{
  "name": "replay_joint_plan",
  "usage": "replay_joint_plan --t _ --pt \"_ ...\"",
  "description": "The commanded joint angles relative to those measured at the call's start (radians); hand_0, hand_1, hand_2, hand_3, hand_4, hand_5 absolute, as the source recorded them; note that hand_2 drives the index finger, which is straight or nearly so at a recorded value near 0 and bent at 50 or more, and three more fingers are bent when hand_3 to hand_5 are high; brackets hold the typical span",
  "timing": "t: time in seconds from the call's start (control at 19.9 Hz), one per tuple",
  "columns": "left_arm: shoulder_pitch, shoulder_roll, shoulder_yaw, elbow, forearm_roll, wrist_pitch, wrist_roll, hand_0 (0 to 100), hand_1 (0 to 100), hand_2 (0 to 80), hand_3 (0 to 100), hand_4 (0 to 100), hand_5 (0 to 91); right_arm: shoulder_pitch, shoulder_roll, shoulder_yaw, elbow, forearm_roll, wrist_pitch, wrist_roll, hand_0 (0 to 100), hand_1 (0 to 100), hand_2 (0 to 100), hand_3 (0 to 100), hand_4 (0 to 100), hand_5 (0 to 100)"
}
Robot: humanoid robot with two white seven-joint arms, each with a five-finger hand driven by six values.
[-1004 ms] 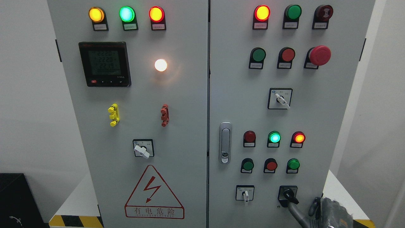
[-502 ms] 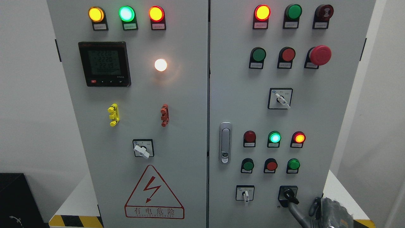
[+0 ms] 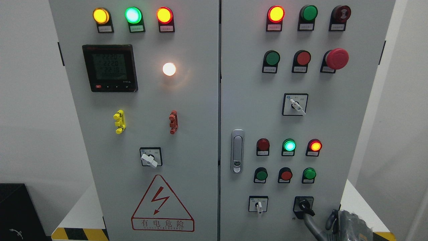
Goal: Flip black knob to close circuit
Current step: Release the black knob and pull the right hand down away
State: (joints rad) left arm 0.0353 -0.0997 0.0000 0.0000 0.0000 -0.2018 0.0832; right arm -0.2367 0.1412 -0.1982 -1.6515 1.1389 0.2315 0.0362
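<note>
Right hand (image 3: 347,226) is reaching 1 grey finger (image 3: 311,223) up to the black knob (image 3: 305,206), grip unclear, on the grey cabinet (image 3: 207,134) standing above between white walls (image 3: 30,100).

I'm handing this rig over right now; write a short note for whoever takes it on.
Right hand: low at the cabinet's bottom right corner, one finger reaching up to the black knob; whether it grips the knob cannot be seen.
Left hand: out of view.
Black knob: bottom right of the right door, its handle pointing down to the right.
Done: hand brought to the knob.
Left: turn the knob to close the circuit, then draw the hand back. Whether it is already turned is not clear.
</note>
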Motion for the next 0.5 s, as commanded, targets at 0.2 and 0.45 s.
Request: replay_joint_plan --t 0.2,0.45 --pt "0.000 0.000 -0.020 0.021 -0.021 0.001 0.001 12 56 0.0 0 0 0.0 0.022 0.000 0.072 0.001 0.010 -0.020 0.007 0 17 79 98 80 79" --pt "0.000 0.000 -0.021 0.021 -0.021 0.001 0.000 12 56 0.0 0 0 0.0 0.042 0.000 0.088 -0.020 0.005 -0.023 0.004 0 17 78 98 80 79"
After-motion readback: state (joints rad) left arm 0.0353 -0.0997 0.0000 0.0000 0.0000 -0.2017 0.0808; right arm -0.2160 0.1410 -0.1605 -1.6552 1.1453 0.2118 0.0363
